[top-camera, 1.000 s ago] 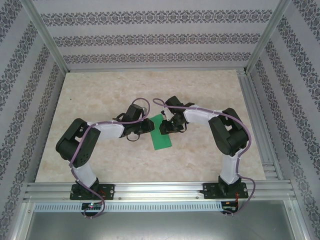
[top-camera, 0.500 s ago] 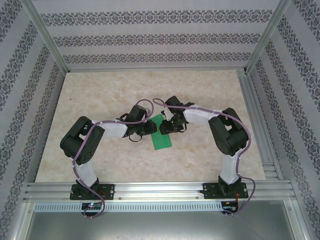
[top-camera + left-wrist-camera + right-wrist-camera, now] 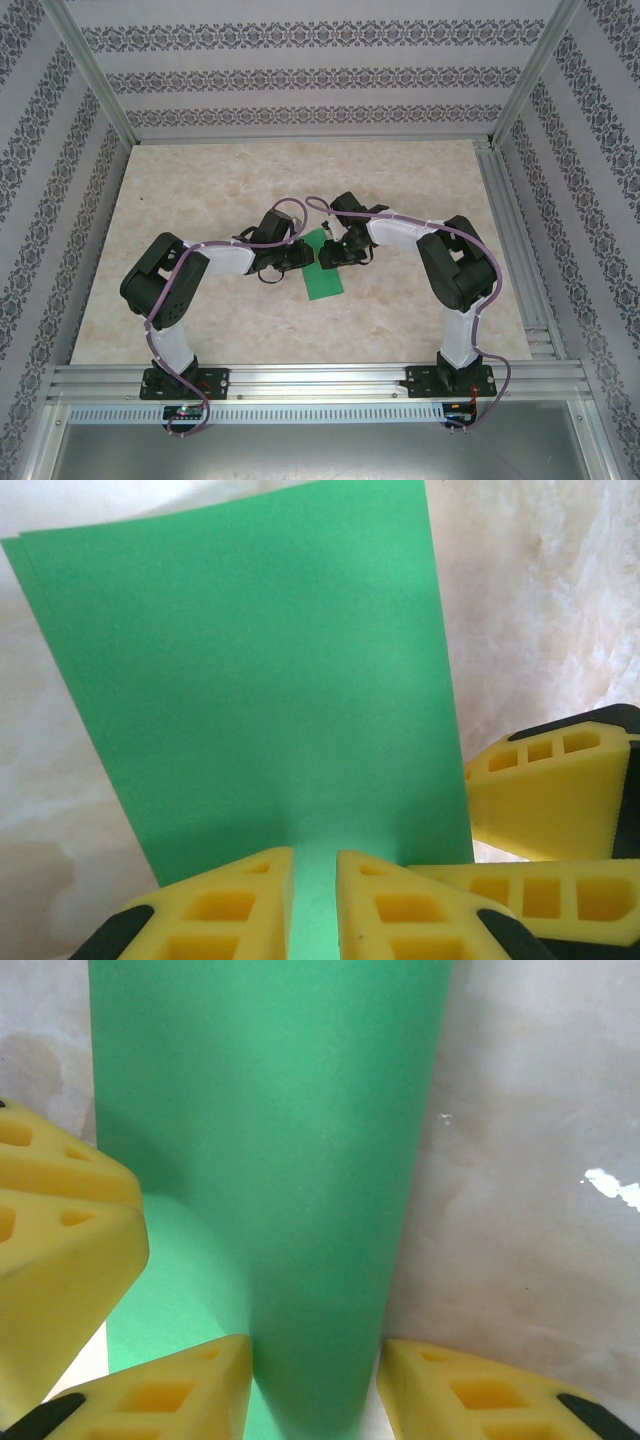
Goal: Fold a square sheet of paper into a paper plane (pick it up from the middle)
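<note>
Green square sheet of paper [image 3: 322, 268], folded narrow, lies mid-table on the marbled tabletop [image 3: 200, 180]. Left gripper [image 3: 315, 900] has both fingers over the paper with a narrow gap; right gripper [image 3: 315, 1385] straddles the opposite side, jaws wider. Grip on either side cannot be confirmed.

The left arm [image 3: 200, 265] is holding still, keeping the left end effector [image 3: 297, 256] at the green paper [image 3: 322, 272].
</note>
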You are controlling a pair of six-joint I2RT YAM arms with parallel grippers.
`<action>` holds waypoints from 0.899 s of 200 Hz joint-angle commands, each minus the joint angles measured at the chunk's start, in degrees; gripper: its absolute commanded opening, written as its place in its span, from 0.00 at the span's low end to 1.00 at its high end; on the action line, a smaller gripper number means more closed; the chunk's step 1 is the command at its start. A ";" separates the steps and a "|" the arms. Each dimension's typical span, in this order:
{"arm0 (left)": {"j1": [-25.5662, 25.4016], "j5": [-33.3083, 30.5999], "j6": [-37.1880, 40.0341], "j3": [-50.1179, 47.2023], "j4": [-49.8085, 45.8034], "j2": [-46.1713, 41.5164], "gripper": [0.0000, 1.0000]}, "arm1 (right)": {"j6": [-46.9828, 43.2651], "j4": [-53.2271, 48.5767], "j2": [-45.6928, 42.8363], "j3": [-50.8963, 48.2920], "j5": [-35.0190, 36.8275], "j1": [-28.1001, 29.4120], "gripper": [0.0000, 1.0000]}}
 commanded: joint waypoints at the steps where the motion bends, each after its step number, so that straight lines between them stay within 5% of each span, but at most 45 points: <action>1: -0.70 0.65 1.69 0.87 0.49 0.07 0.20 | -1.06 0.25 4.57 -1.38 5.25 0.63 0.42; 119: -1.05 -2.91 2.87 0.92 -6.43 2.73 0.16 | -0.49 0.24 4.11 -1.07 5.69 0.51 0.42; 180: -1.31 -5.24 2.85 -0.64 -7.83 3.31 0.15 | 3.85 1.88 -4.41 -1.25 3.07 -0.81 0.47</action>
